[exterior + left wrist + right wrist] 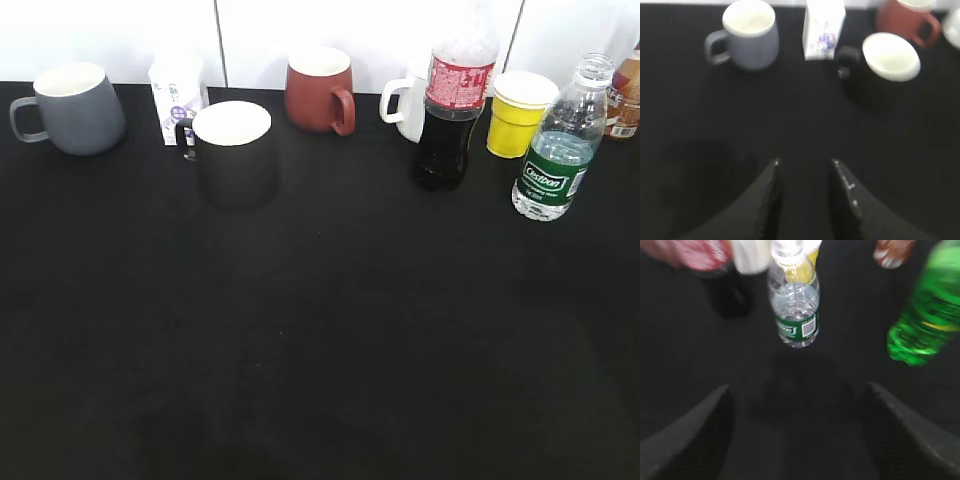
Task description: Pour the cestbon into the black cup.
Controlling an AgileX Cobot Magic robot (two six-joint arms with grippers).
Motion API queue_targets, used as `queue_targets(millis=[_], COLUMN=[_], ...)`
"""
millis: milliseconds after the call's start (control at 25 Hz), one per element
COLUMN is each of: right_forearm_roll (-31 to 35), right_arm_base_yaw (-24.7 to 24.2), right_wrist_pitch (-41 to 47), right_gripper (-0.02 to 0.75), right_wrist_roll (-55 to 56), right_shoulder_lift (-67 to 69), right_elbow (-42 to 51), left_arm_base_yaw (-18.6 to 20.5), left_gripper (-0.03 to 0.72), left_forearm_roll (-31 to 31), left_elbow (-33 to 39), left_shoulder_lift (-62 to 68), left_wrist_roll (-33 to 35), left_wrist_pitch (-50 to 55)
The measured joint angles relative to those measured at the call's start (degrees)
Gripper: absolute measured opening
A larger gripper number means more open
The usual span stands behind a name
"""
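Note:
The cestbon [558,150] is a clear bottle with a green label and no cap, upright at the far right of the black table. It also shows in the right wrist view [794,300], straight ahead of my right gripper [797,390], which is wide open, empty and well short of it. The black cup [232,150] with white interior stands upright at the back left, handle to the left. In the left wrist view the cup [885,65] is ahead and to the right of my left gripper [805,162], which is open and empty. Neither gripper shows in the exterior view.
A grey mug [70,107], a small white carton [177,95], a reddish-brown mug [320,90], a white mug [405,105], a cola bottle [452,110] and a yellow paper cup [518,112] line the back. A green bottle [930,310] stands right of the cestbon.

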Motion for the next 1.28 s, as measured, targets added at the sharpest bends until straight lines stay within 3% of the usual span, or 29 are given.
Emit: queue_targets(millis=[160,280,440,600,1040,1120,1280], right_forearm_roll=[3.9,1.8,-3.7,-6.7,-6.0,-5.9,-5.9], right_arm_base_yaw=[0.0,0.0,0.0,0.0,-0.1,-0.8,-7.4], right_wrist_pitch=[9.7,18.2,20.1,21.7,22.1,22.1,22.2], right_gripper=[0.595,0.595,0.595,0.594,0.594,0.594,0.594], right_wrist_roll=[0.0,0.0,0.0,-0.1,-1.3,-1.3,-1.4], right_shoulder_lift=[-19.2,-32.3,-43.7,-44.9,-45.0,-45.0,-49.5], right_elbow=[3.0,5.5,12.7,16.2,16.7,16.7,16.8], left_arm_base_yaw=[0.0,0.0,0.0,0.0,0.1,1.5,9.0], left_gripper=[0.241,0.241,0.241,0.241,0.241,0.241,0.241], left_forearm_roll=[-2.4,-2.7,-2.7,-3.2,-3.3,-3.4,-3.4], left_elbow=[0.2,7.3,15.6,18.1,18.2,18.2,18.2], left_shoulder_lift=[-15.6,-29.4,-43.6,-44.1,-44.1,-44.1,-44.1], left_wrist_roll=[3.0,4.5,9.2,9.6,9.7,9.8,9.8], left_wrist_pitch=[14.3,18.9,20.6,16.2,15.7,15.7,15.7])
